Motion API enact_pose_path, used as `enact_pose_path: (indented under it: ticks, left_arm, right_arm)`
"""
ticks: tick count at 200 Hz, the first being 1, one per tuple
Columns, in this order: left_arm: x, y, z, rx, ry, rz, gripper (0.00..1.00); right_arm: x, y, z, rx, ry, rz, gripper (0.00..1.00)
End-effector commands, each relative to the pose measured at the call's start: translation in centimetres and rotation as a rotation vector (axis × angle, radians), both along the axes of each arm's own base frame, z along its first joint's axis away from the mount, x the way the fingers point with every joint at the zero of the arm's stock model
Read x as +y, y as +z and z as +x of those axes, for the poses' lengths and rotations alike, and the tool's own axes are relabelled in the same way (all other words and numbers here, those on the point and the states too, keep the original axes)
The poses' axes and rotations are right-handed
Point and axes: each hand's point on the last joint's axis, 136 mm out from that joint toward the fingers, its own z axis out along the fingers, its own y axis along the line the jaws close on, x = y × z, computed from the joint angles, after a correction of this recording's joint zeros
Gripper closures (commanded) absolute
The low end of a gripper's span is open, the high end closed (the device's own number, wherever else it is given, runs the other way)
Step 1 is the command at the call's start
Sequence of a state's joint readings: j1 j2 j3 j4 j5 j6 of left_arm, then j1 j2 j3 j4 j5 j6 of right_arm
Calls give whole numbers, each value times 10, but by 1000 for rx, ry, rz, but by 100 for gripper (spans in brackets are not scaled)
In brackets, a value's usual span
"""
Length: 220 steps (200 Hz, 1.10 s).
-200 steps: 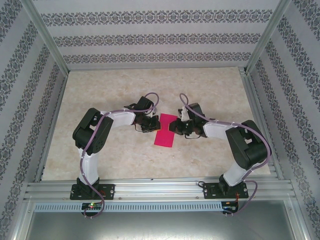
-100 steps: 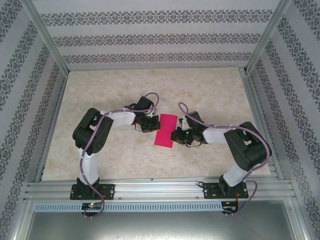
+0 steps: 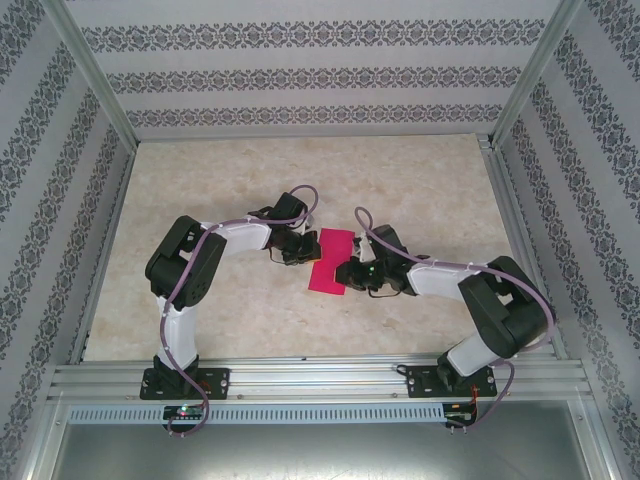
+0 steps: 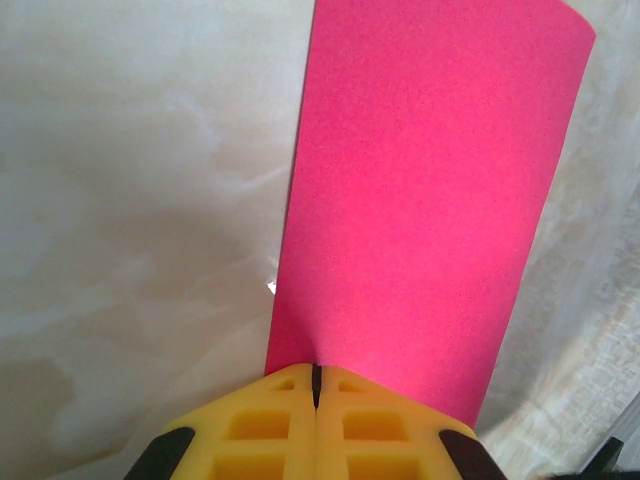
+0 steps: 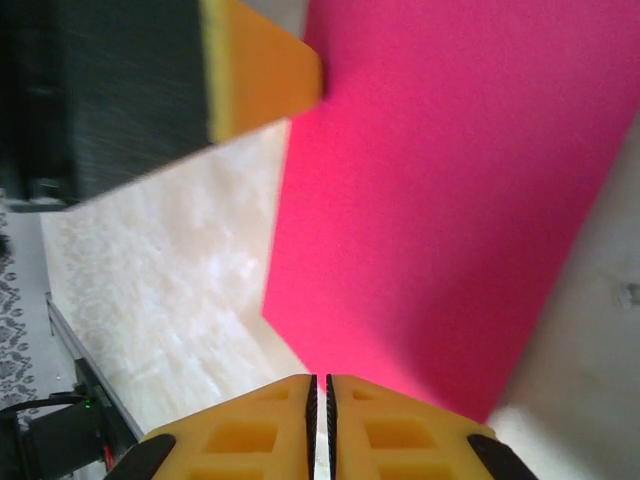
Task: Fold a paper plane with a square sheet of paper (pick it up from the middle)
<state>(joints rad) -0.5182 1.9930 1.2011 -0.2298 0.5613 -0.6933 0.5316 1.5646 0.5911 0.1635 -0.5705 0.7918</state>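
**Both grippers closed up right at the pink paper**

The left gripper (image 3: 303, 252) has its yellow fingers pressed flat together. In its wrist cam (image 4: 315, 378) the tips sit right on one long edge of the paper (image 4: 430, 200), touching it. I can't tell if any paper is actually caught in that slit.

The right gripper (image 3: 347, 272) is much the same. Its fingers (image 5: 400, 430) are together with just a hairline of light between them, and the tips are at the paper's (image 5: 450, 200) long edge near a corner. One of the left gripper's fingers (image 5: 265, 75) shows in that view, at the paper's opposite edge.

The paper (image 3: 330, 262) lies flat mid-table as a long narrow rectangle. Its long sides run roughly near to far, tilted a bit, and it's sandwiched between the two grippers. The edges look straight and crisp.

The marbled table (image 3: 420, 180) stretches open toward the far patterned wall (image 3: 300, 80) and out to both sides. The nearest obstacles are the arms themselves, which bend in from left and right.
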Motion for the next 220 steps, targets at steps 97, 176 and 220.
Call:
enact_pose_path:
  ticks: [97,176,220]
  left_arm:
    - [4,-1,-24,54,-37,29,100]
    - [36,46,-10,-131,86,59,74]
    - [19,51,5,-80,86,-165,55]
  right_arm:
    - [-21,-30,-30,65,77,-103,85]
    - [-46,40,12,-139,8,-203,62]
    - [-50,38,33,-106,-171,-162,52]
